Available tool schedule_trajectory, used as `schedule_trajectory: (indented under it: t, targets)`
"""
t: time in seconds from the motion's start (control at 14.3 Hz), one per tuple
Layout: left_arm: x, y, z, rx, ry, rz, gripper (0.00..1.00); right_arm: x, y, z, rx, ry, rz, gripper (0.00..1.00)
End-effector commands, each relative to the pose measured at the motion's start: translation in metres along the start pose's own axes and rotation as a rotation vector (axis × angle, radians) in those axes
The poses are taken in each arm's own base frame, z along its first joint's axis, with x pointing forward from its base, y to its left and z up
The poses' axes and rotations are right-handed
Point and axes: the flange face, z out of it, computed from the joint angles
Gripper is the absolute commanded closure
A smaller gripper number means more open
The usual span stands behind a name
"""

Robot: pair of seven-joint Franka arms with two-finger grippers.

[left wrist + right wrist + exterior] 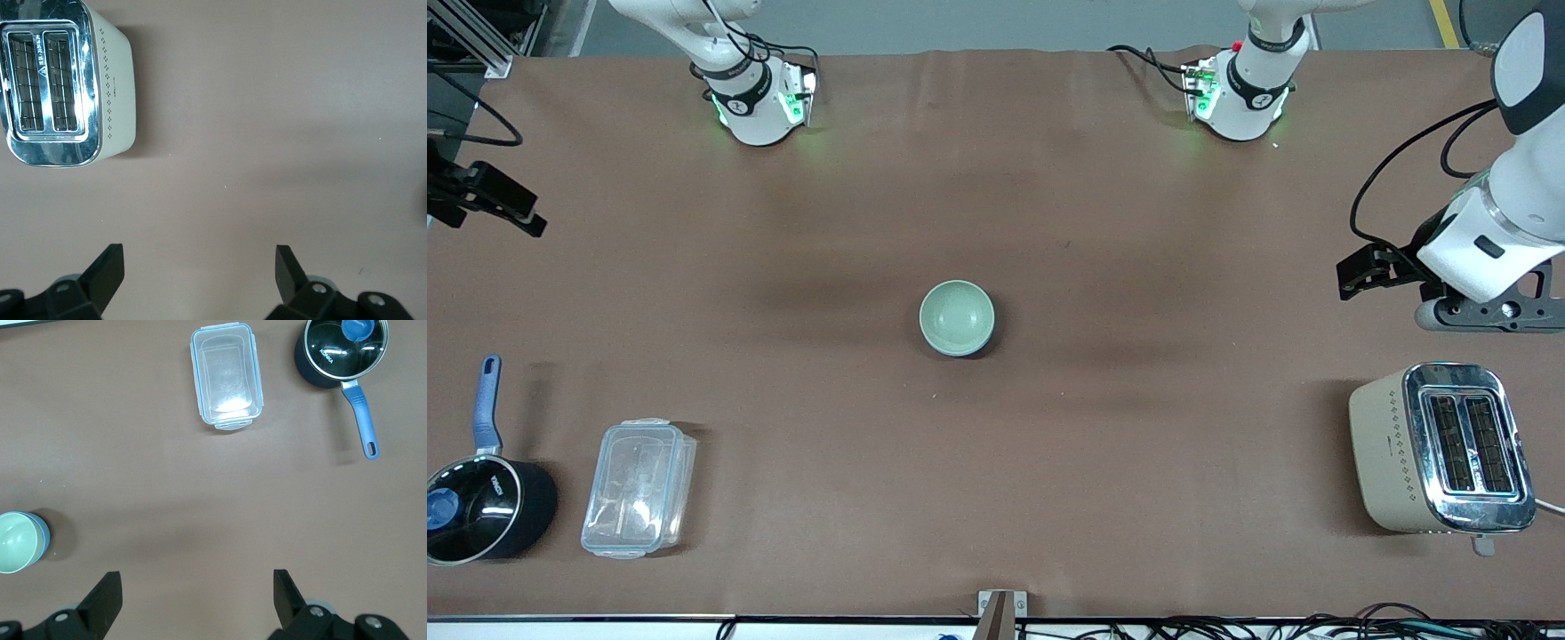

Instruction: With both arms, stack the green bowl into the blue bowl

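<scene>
brown cloth covers the whole table (1103,267) on my screens. both white arms wait pulled back at its ends, the left gripper (200,273) over bare cloth near the cream and chrome two-slot toaster (1440,449), the right gripper (197,597) over bare cloth at the other end, both claws released and wide apart. i see a clear plastic lidded box (639,487) beside a black saucepan with a blue handle (480,498). at the centre, the pale sage-green bowl (957,316) sits nested in the medium-blue bowl (44,537).

We see even overhead light across the table (1049,462), soft shadows beside objects, glare on the toaster (1467,449), sharp focus.
</scene>
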Motion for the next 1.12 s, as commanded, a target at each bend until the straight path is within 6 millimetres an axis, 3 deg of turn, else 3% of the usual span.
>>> schedule_trajectory:
  t: [0.0, 0.28, 0.35, 0.63, 0.77, 1.05]
  targets:
    - [-0.006, 0.005, -0.005, -0.004, 0.003, 0.013, 0.0, 0.003, 0.0, 0.001, 0.013, -0.011, -0.018, 0.0]
    - [-0.012, 0.01, -0.016, -0.01, 0.018, 0.03, 0.0, 0.003, 0.001, 0.003, 0.013, -0.015, -0.047, 0.0]
    - [-0.021, 0.015, -0.023, -0.012, 0.019, 0.028, 0.0, 0.003, 0.001, 0.003, 0.012, -0.015, -0.047, 0.0]
    - [-0.038, 0.023, -0.022, -0.029, 0.037, 0.025, 0.0, 0.001, 0.001, 0.004, 0.011, -0.033, -0.048, 0.0]
    - [-0.057, 0.027, -0.017, -0.01, 0.065, 0.028, 0.0, 0.0, 0.0, 0.005, 0.011, -0.041, -0.049, 0.0]
    - [-0.055, 0.014, -0.024, -0.01, 0.069, 0.041, 0.0, 0.0, 0.0, 0.005, 0.011, -0.041, -0.049, 0.0]
